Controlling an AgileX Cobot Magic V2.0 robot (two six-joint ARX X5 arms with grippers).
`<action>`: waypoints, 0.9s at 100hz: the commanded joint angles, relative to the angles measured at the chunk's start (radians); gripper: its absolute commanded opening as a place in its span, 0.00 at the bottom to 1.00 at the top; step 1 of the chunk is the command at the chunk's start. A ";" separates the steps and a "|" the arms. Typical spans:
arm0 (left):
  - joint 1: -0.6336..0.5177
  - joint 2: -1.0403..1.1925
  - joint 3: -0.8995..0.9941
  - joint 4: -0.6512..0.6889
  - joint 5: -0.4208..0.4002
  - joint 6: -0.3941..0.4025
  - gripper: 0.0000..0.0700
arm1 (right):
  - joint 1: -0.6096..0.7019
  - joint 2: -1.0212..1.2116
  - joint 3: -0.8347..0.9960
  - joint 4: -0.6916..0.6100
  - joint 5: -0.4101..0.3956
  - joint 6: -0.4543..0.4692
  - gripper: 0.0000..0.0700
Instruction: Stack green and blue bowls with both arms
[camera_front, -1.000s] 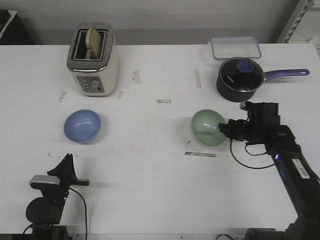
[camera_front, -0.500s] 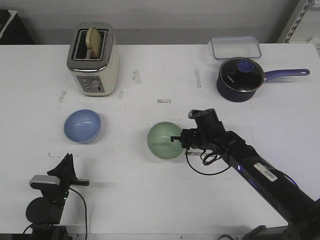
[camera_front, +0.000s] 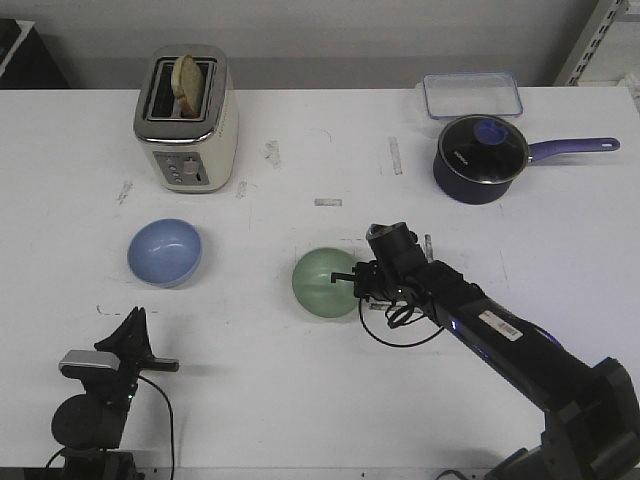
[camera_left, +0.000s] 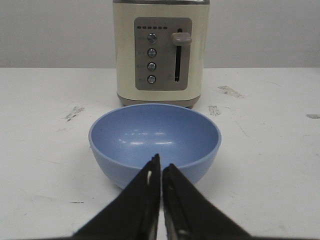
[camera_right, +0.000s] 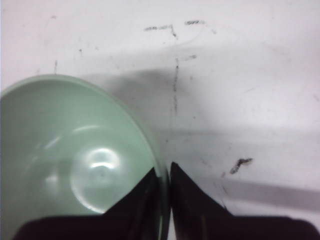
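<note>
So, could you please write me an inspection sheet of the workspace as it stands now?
Surface: white table, scuffed, tape marks.
Job's things: green bowl mid-table; blue bowl apart, at left.
Clutter: toaster with bread; lidded saucepan; clear container.
End effectors: right end effector shut on green bowl's rim; left end effector shut, empty, near the blue bowl.
Cables: loop under right arm.
Surroundings: grey wall, shelf post.

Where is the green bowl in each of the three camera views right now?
Front view: the green bowl is mid-table, right of the blue bowl, with the right gripper shut on its rim.
Left wrist view: not in it; only the blue bowl and the toaster show.
Right wrist view: the green bowl fills the lower left.
Shared landmark: the right gripper pinching the rim, in front and right wrist views.
</note>
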 joint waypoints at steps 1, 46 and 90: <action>0.002 -0.002 -0.022 0.011 0.001 0.005 0.00 | 0.007 0.026 0.019 0.005 0.005 0.011 0.02; 0.002 -0.002 -0.022 0.012 0.000 0.005 0.00 | -0.002 -0.039 0.019 0.069 -0.001 0.010 0.39; 0.002 -0.002 -0.022 0.012 0.000 0.005 0.00 | -0.093 -0.193 -0.027 0.094 0.007 -0.263 0.59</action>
